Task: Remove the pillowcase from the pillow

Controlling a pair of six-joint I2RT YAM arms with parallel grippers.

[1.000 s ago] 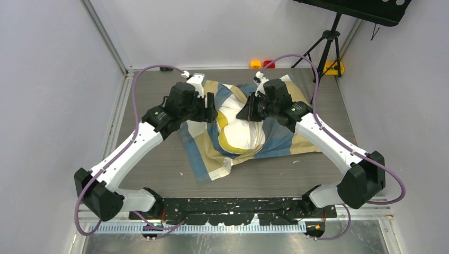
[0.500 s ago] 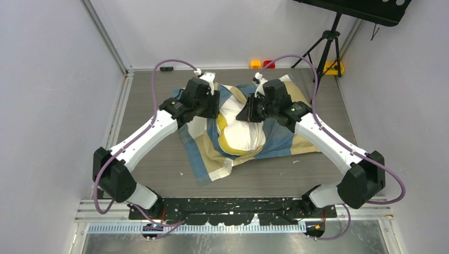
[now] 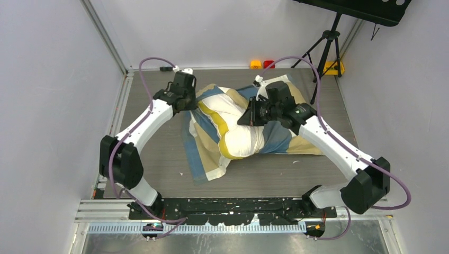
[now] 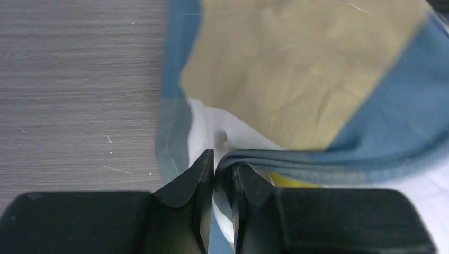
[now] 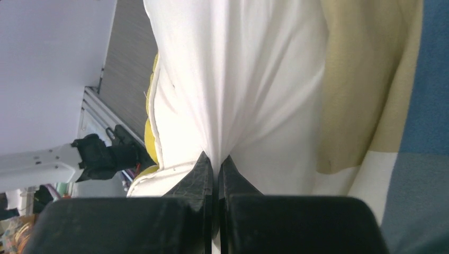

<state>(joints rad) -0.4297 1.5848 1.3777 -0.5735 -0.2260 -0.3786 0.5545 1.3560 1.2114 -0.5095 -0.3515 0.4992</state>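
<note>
The cream-white pillow (image 3: pixel 241 127) with its yellow piped edge lies mid-table, partly out of the blue, tan and white checked pillowcase (image 3: pixel 204 153). My left gripper (image 3: pixel 195 103) is shut on a folded blue edge of the pillowcase (image 4: pixel 296 159) at the pillow's far left. My right gripper (image 3: pixel 244 119) is shut on a pinch of the pillow's white fabric (image 5: pixel 233 95) near its middle. The pillowcase (image 5: pixel 370 95) shows to the right in the right wrist view. The pillow's yellow piping (image 5: pixel 151 143) shows to the left there.
Grey table (image 3: pixel 153 153) with walls close at left, back and right. Orange and red blocks (image 3: pixel 262 64) and a yellow object (image 3: pixel 332 67) sit by the far edge. A tripod (image 3: pixel 325 45) stands at the back right. Small white scraps (image 3: pixel 295 162) lie near the pillowcase.
My left arm has moved down and a little to the left, pulling the pillowcase edge with it. More of the pillow shows now. My right gripper has stayed about where it was.
</note>
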